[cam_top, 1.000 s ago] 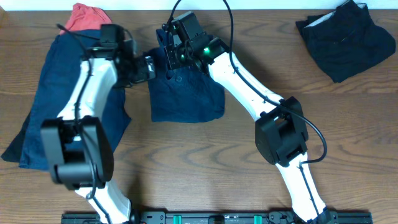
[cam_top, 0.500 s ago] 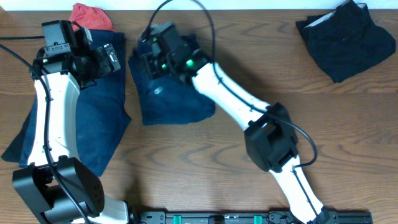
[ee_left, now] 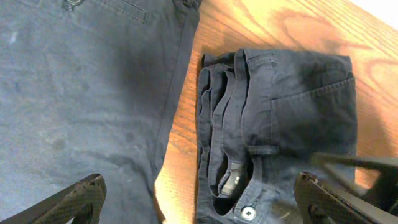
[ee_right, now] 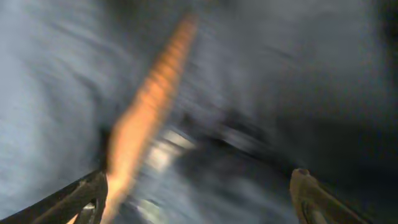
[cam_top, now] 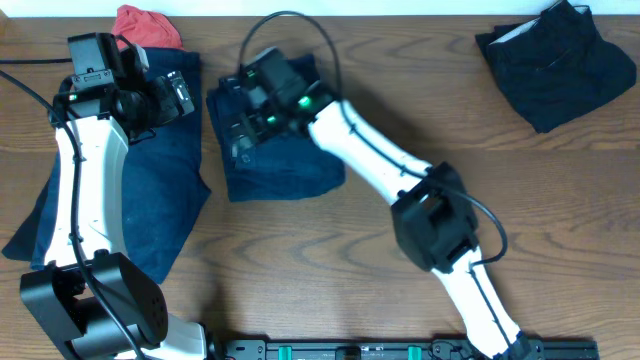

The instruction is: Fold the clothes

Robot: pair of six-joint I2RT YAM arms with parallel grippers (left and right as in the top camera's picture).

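Note:
A folded navy piece of the clothes [cam_top: 285,165] lies at the table's back centre. It also fills the right of the left wrist view [ee_left: 292,106], its waistband button showing. My right gripper [cam_top: 240,128] hovers open over its left edge; the right wrist view is blurred, with dark cloth under the spread right gripper [ee_right: 199,186]. A larger navy garment [cam_top: 130,190] lies spread flat at the left and reaches into the left wrist view [ee_left: 81,93]. My left gripper [cam_top: 180,97] stands open above that garment's top edge, the left gripper [ee_left: 202,199] holding nothing.
A dark folded stack of clothes [cam_top: 555,60] sits at the back right corner. A red cloth [cam_top: 145,25] lies at the back left, behind the spread garment. A narrow strip of bare wooden table [ee_left: 180,143] separates the two navy pieces.
The right gripper carried the folded piece leftward, then opened and let it go. The left arm swung back to the far left early on and has stayed still since.

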